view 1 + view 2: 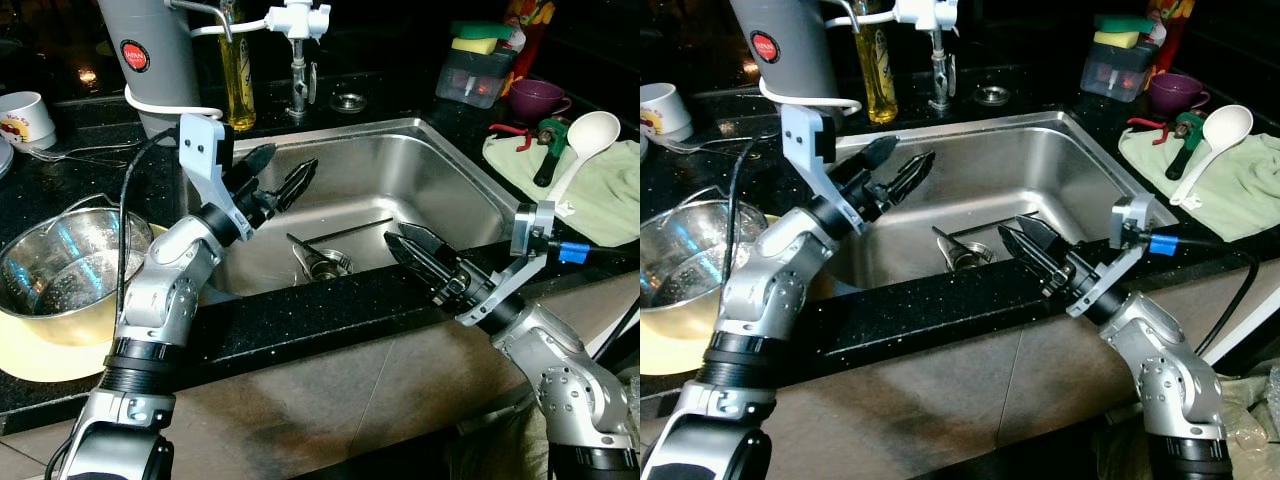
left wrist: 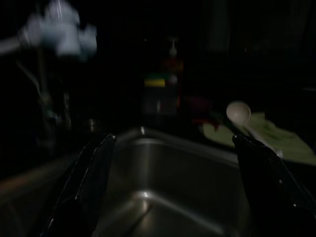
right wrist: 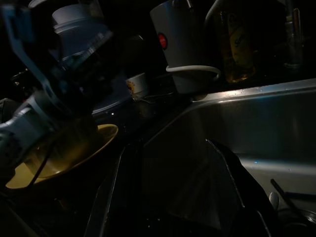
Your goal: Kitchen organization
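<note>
A stainless steel sink [image 1: 440,180] is set into the black counter before me. A thin black rod [image 1: 345,231] lies on its bottom, beside a metal utensil [image 1: 318,262] at the drain. My left gripper [image 1: 290,160] hovers open over the sink's left side with nothing between its fingers; its wrist view looks across the basin [image 2: 163,187]. At the sink's front rim, my right gripper [image 1: 398,236] points into the basin, open and empty, just right of the drain. The right wrist view takes in the sink wall [image 3: 266,123] and the rod [image 3: 291,193].
A steel bowl [image 1: 65,262] sits on a yellow plate [image 1: 40,360] at the left. Behind the sink stand a grey appliance [image 1: 150,50], an oil bottle [image 1: 237,80] and the tap [image 1: 297,30]. On the right are a white ladle [image 1: 585,140] on a green cloth [image 1: 610,195], a purple cup [image 1: 538,98] and a sponge box [image 1: 478,65].
</note>
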You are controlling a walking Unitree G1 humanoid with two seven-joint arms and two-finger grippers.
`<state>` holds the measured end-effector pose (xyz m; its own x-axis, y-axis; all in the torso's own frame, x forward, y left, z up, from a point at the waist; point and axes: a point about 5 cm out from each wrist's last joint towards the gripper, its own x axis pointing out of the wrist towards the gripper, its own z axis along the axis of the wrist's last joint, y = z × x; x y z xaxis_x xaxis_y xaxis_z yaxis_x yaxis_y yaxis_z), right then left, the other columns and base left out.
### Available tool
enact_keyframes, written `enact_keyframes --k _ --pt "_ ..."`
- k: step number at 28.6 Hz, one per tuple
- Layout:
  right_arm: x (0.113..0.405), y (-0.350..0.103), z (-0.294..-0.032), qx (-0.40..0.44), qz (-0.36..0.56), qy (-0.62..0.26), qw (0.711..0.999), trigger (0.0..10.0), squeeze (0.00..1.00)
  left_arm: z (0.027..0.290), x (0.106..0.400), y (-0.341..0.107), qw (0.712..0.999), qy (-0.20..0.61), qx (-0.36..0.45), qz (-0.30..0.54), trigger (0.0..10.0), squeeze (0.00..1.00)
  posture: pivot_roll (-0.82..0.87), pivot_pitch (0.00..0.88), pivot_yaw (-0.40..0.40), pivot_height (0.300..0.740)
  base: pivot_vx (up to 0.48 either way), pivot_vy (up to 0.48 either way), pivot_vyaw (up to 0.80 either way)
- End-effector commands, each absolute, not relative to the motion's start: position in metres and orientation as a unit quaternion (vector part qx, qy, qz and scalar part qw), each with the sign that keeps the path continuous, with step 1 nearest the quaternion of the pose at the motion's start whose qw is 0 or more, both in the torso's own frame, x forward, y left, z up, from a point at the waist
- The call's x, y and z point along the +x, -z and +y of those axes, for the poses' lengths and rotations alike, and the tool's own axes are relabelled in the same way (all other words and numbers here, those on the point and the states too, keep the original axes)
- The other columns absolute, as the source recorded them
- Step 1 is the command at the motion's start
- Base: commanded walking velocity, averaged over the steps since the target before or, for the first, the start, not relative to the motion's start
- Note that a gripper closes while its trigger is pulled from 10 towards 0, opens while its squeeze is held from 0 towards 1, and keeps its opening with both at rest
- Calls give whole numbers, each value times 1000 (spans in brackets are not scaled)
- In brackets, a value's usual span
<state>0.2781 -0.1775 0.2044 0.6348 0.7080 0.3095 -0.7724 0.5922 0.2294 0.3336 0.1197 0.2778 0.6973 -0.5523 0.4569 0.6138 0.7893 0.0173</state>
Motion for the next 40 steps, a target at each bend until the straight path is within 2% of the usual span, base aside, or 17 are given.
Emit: enact_keyframes --k 1,4,7,12,17,26,32,34,40 --pt "277 -207 -174 170 -99 -422 885 10000 0 118 326 -286 918 317 -44 -236 10000 0 -8 68 -2 740 0 0 0" --pt "277 -206 -173 171 -102 -427 882 10000 0 110 310 -298 906 335 -27 -255 10000 0 -2 66 -3 740 0 0 0" --pt "277 -206 -172 176 -104 -428 880 10000 0 108 296 -314 895 343 28 -282 10000 0 2 62 -4 740 0 0 0" --pt "275 -210 -172 180 -124 -445 869 10000 0 115 283 -337 888 327 81 -314 10000 0 8 55 -5 740 0 0 0" --pt "271 -210 -170 183 -122 -471 854 10000 0 124 272 -342 886 319 140 -305 10000 0 21 50 -11 740 0 0 483" --pt "267 -207 -166 179 -107 -505 838 10000 0 140 253 -337 878 357 218 -234 10000 0 38 64 -24 740 0 0 800" --pt "264 -207 -165 178 -103 -524 827 10000 0 150 237 -337 859 407 252 -182 10000 0 43 70 -26 740 0 0 800" --pt "261 -206 -164 173 -97 -535 821 10000 0 157 229 -329 844 435 289 -123 10000 0 43 72 -26 740 0 0 800" --pt "257 -204 -163 168 -88 -543 818 10000 0 185 240 -317 855 382 351 -25 10000 0 41 76 -26 740 0 0 800"
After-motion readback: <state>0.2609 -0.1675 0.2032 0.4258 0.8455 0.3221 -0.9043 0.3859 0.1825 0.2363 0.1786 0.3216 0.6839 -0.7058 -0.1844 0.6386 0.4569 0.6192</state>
